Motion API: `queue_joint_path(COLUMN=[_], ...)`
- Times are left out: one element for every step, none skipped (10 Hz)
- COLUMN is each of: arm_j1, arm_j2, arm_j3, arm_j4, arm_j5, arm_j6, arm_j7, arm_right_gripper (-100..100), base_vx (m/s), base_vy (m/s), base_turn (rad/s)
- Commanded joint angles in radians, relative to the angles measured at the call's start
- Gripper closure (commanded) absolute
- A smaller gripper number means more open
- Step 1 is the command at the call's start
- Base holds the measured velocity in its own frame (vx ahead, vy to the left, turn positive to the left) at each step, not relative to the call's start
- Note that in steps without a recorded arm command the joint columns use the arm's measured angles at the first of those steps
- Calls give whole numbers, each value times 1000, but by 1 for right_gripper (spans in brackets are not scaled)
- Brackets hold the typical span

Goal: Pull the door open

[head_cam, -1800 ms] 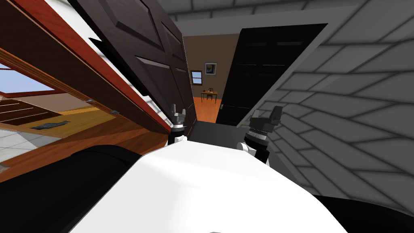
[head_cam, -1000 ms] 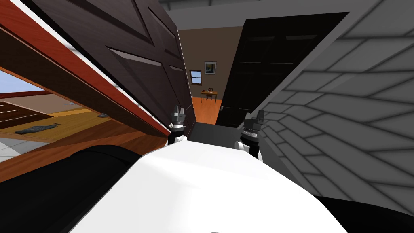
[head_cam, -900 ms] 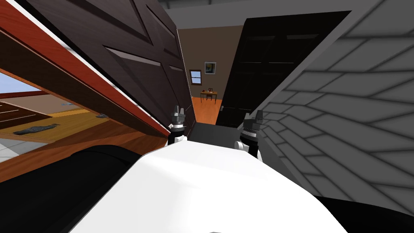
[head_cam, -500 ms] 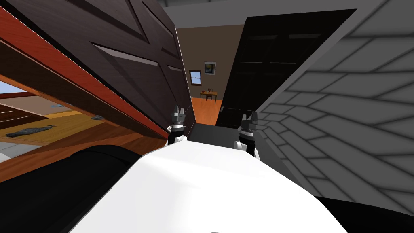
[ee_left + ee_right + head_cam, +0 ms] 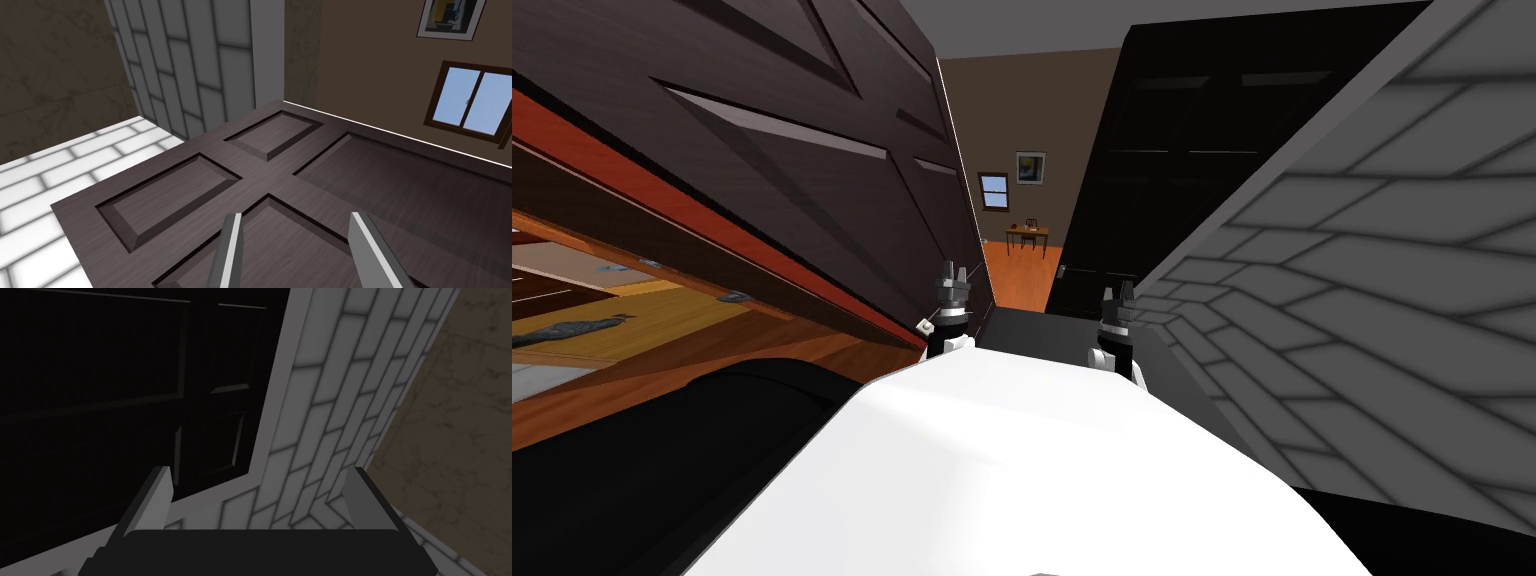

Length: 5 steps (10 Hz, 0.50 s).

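**Head view:** the brown panelled door (image 5: 812, 160) stood swung wide at the robot's left and loomed larger than 1.8 s before. The right gripper (image 5: 1118, 292) had been drawn in from the brick wall (image 5: 1362, 250). The pull was judged largely done.

**Left wrist view:** the left gripper (image 5: 296, 216) was spread and empty, over the door's panels.

**Right wrist view:** the jaws were spread and empty, before a black door (image 5: 100, 388).

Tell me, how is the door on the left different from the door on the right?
The left door is dark brown with visible wood grain; the right door looks almost black. The left door is swung open, its edge free; the right door sits flat in its grey frame. Both have sunken panels.
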Motion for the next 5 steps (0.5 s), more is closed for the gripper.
queue_joint_path(arm_j1=[-16,-26,-35,-45,-55], arm_j2=[-5,-9,-13,-17,-21], arm_j3=[-3,-5,-8,-10,-13], arm_j4=[42,72,102,131,161], arm_j5=[9,14,19,24,29], arm_j6=[-4,-10,-17,-23,-30], arm_j7=[-9,-15,-21,-27,-33], arm_right_gripper=[-100,-100,-100,-100,-100], base_vx=[88,89,103,106,104], base_vy=[8,3,3,5,16], base_turn=[-12,-10,-10,-13,-8])
